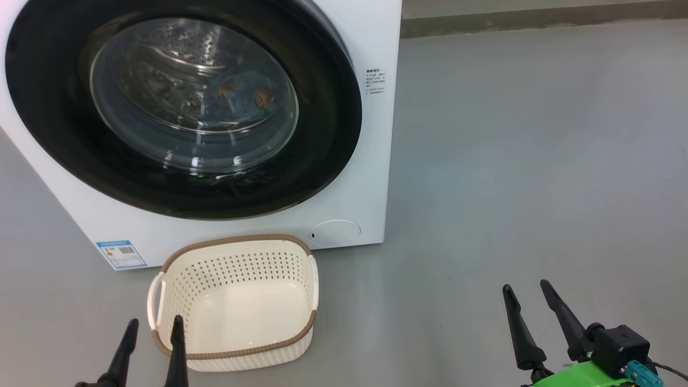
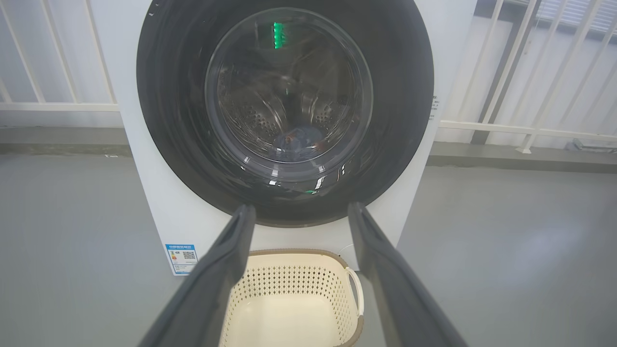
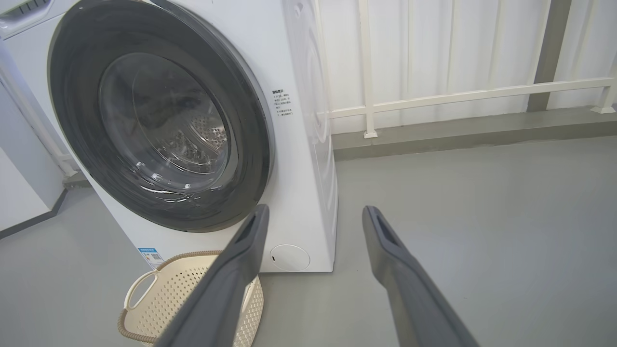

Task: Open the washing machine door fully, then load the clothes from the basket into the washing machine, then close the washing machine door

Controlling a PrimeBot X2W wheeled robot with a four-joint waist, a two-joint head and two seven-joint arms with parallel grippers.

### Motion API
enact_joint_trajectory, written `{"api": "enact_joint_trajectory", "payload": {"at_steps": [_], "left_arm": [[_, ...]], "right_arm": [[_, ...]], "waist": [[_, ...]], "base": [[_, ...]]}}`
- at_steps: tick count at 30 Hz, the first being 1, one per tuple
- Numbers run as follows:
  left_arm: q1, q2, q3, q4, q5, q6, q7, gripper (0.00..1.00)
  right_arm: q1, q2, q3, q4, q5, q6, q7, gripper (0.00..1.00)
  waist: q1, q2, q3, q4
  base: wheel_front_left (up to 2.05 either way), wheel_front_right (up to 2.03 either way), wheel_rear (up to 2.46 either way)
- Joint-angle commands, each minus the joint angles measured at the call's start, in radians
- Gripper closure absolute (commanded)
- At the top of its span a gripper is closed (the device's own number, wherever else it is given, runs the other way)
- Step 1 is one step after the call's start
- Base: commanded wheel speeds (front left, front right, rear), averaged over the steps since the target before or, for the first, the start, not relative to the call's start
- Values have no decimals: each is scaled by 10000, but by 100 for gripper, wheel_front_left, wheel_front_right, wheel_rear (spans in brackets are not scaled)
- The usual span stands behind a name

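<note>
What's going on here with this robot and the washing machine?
A two-armed robot is doing laundry. The washing machine door is shut, with blue clothes visible inside through it, and the basket in front is empty. The left gripper and right gripper are open, holding nothing.

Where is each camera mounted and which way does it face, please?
Head view: on the head, looking down at the closed washing machine door and basket; left tool and right tool, open, at bottom.
Left wrist view: on the left wrist, squarely facing the door; own fingers.
Right wrist view: on the right wrist, facing the door obliquely; own fingers.
All share door and basket.
</note>
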Motion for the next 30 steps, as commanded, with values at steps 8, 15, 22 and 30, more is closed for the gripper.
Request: {"api": "enact_joint_trajectory", "payload": {"at_steps": [8, 15, 22, 30], "left_arm": [[-157, 116, 277, -121, 137, -27, -63, 0], [29, 6, -85, 116, 100, 0, 0, 100], [34, -135, -150, 651, -255, 6, 64, 100], [-110, -68, -138, 735, -1223, 8, 255, 100]], "right_arm": [[64, 0, 181, -214, 210, -57, -46, 0], [204, 31, -55, 15, 209, 0, 0, 100], [336, 37, -59, 546, 529, 1, 68, 100], [237, -6, -83, 572, 1446, -3, 269, 100]], "waist": [[0, 0, -146, 53], [0, 0, -130, 51], [3, 0, -125, 50], [3, 0, -113, 47]], "base": [[0, 0, 0], [0, 0, 0], [0, 0, 0], [0, 0, 0]]}}
